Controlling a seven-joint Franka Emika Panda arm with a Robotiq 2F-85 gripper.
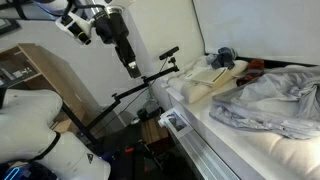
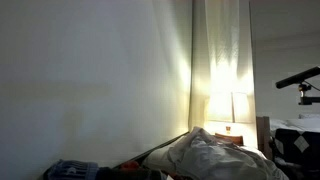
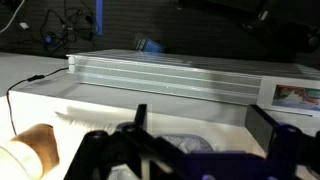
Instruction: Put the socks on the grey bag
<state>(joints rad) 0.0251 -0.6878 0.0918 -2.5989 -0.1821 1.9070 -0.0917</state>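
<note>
Gripper point(image 1: 131, 68) hangs well apart from the grey bag point(image 1: 275, 100), jaws spread wide and empty; socks point(image 1: 224, 57) lie near the bag.

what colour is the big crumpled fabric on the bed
Light grey crumpled fabric, best seen in an exterior view.

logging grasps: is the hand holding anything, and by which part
Nothing is held. The hand hangs open in the air beside the bed, away from the socks.
</note>
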